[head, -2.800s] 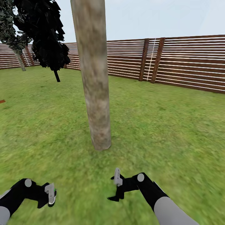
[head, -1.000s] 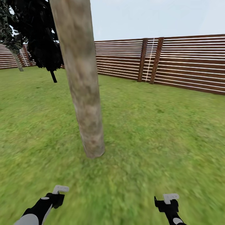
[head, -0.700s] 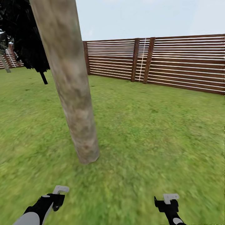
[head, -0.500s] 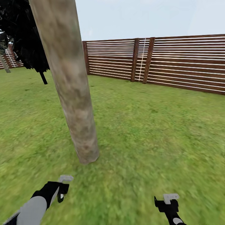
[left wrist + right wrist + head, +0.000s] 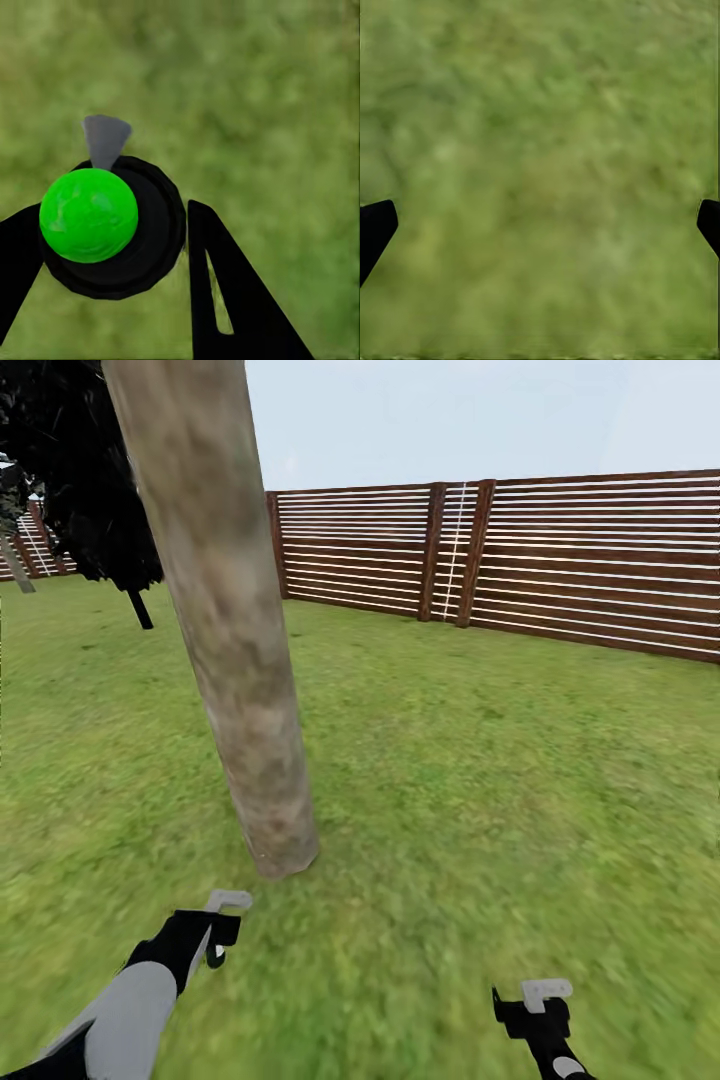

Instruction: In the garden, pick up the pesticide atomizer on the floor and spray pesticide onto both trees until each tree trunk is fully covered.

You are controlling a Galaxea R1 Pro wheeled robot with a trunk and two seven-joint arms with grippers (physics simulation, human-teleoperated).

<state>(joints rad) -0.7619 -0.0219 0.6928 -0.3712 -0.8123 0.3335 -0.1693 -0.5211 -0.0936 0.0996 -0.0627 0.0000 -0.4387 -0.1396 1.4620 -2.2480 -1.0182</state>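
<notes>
A thick mottled grey-brown tree trunk (image 5: 245, 690) leans up from the grass floor (image 5: 480, 780) just ahead, slightly left. My left gripper (image 5: 215, 938) hovers low before its base, shut on the pesticide atomizer (image 5: 90, 214), a black round body with a green ball top and a grey nozzle, held between the black fingers (image 5: 214, 292). My right gripper (image 5: 535, 1008) hangs low at the right over bare grass, open, its fingertips (image 5: 375, 229) wide apart. A few tiny white specks of pesticide show on the bark. Another grey leaning trunk (image 5: 15, 570) stands far off at the left edge.
A slim dark-leaved tree (image 5: 95, 490) stands behind the trunk to the left. The brown slat fence (image 5: 560, 565) runs across the back and right. Open lawn stretches to the right of the trunk.
The whole view first swung, so the trunk sits further left and nearer. Since then my left arm has pushed forward with the atomizer toward the trunk's base. The right arm holds still.
</notes>
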